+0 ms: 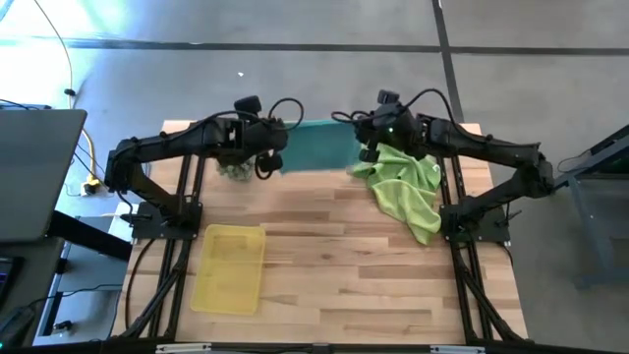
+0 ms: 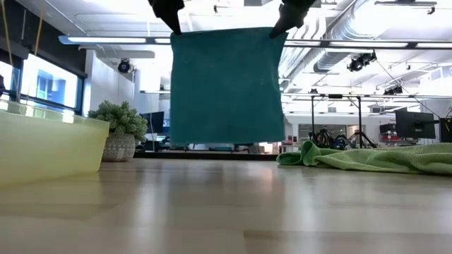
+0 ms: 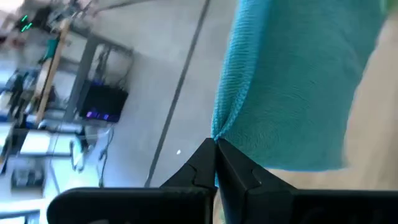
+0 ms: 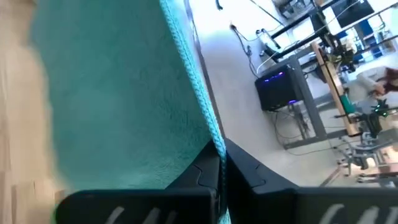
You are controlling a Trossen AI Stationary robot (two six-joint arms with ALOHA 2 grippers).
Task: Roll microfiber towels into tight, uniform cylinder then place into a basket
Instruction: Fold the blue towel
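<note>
A teal towel [image 2: 226, 85] hangs spread out above the table's far edge, held between my left gripper [image 2: 173, 27] and my right gripper [image 2: 277, 29], each shut on an upper corner. From above, the same teal towel [image 1: 319, 146] shows between the two grippers. A lime green towel lies crumpled on the table at the far right, under the right arm. The yellow basket [image 1: 231, 268] rests on the table at the near left. My left gripper pinches the teal towel's upper corner [image 3: 217, 134] between its two shut fingers. The cloth hangs below, clear of the table, its top edge drawn across to the other gripper. My right gripper pinches the other upper corner [image 4: 217, 146] between its two shut fingers. The towel hangs flat below it, lifted clear.
A spiky pale-green ball [image 1: 234, 169] in a small pot sits at the table's far left, below the left gripper. Bare wooden table [image 1: 344, 265] lies between the basket and the green towel.
</note>
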